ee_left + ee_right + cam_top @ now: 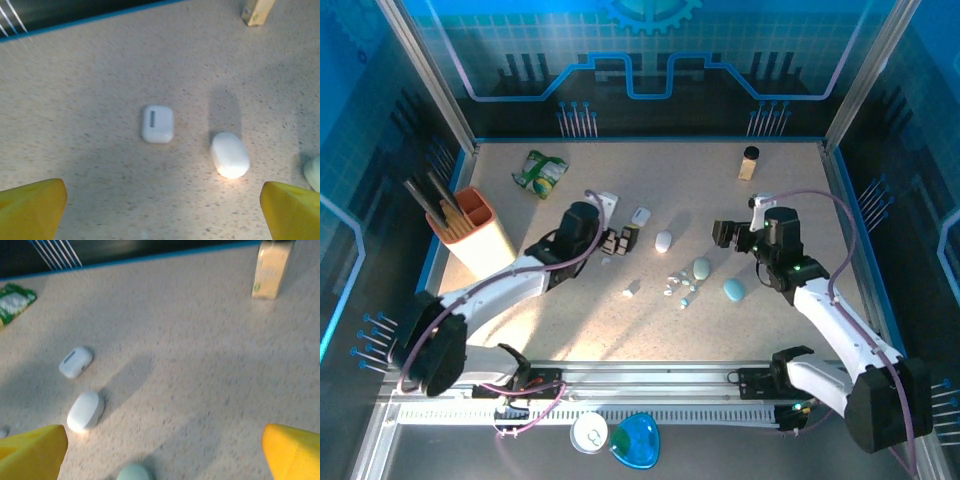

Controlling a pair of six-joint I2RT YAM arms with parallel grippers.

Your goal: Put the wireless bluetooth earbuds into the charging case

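Observation:
The earbuds lie loose as tiny white and pale teal bits point(678, 285) in the middle of the table, one more point(631, 290) to their left. Four cases lie around them: a squarish white case point(640, 215) point(157, 123) point(75, 361), an oval white case point(663, 241) point(229, 154) point(85, 411), a pale teal case point(701, 267) point(132, 473) and a bluer teal case point(733, 289). My left gripper point(620, 240) point(162, 215) hovers open just left of the white cases. My right gripper point(735, 232) point(162, 452) is open above bare table, right of the teal case.
An orange holder point(470, 225) with dark tools stands at the left. A green packet point(540, 173) point(14, 300) lies at the back left, and a small bottle point(750, 162) point(271, 270) stands at the back right. A white disc point(590, 433) and a blue piece point(635, 440) sit below the front rail.

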